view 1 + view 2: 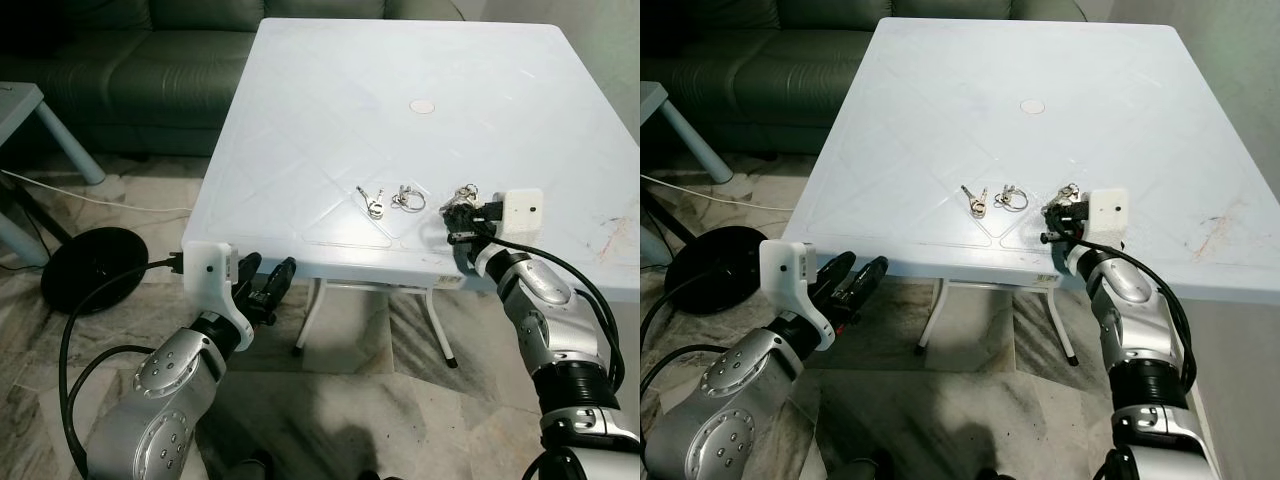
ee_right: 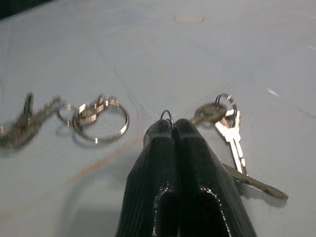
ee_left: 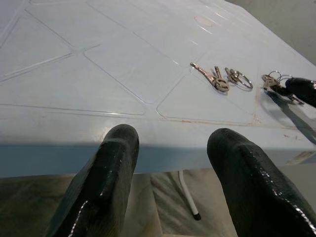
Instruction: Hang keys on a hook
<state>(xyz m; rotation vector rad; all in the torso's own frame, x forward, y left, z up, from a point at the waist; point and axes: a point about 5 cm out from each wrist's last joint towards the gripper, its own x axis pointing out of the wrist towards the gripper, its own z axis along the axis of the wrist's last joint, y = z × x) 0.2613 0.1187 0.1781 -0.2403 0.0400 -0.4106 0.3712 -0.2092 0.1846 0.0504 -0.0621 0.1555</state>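
Note:
A bunch of keys (image 2: 228,126) lies near the front right of the white table (image 1: 400,60). My right gripper (image 2: 170,126) is shut on the thin wire ring (image 2: 167,115) of that bunch, fingertips low on the tabletop; from the head it is the right gripper (image 1: 456,214) with the keys (image 1: 465,191) just beyond it. A second bunch of keys (image 1: 371,202) and a loose key ring (image 1: 408,198) lie a little to its left. My left gripper (image 1: 265,281) hangs open just in front of the table's front left edge, holding nothing, its fingers (image 3: 111,163) a little above the rim.
A dark green sofa (image 1: 120,60) stands behind the table. A black round base (image 1: 95,268) with a cable, and a pale blue side table (image 1: 25,100), are on the floor to the left. The table's white legs (image 1: 310,315) stand on marble tiles.

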